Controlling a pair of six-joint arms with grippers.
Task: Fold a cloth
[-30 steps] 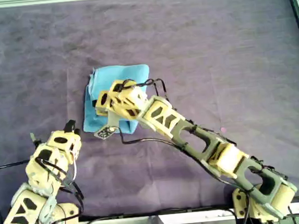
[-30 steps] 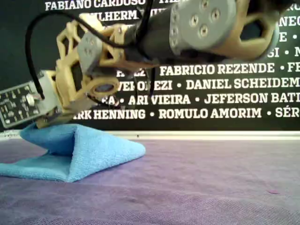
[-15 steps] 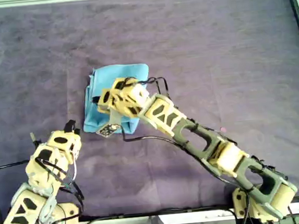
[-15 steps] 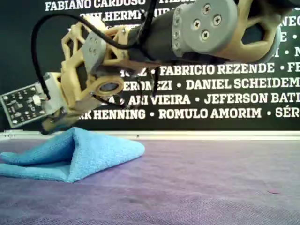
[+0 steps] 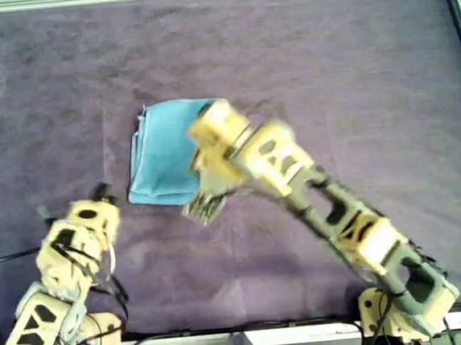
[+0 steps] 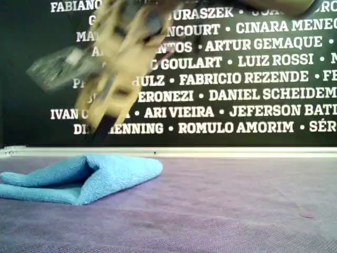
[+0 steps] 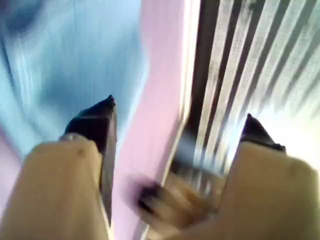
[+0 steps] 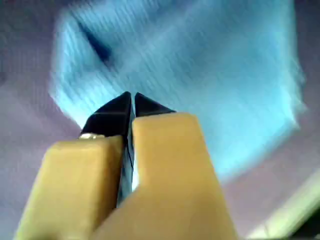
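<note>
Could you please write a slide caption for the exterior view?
Folded blue cloth lies on the purple table covering while a motion-blurred arm hangs above it.

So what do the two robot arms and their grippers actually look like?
Both arms are built of tan-yellow open-frame links with dark grey joints, and thin black cables loop along them. The grippers have tan finger bodies ending in pointed black tips. A small green circuit board sits beside one wrist.

Even, soft light; heavy motion blur, wrist views smeared.
</note>
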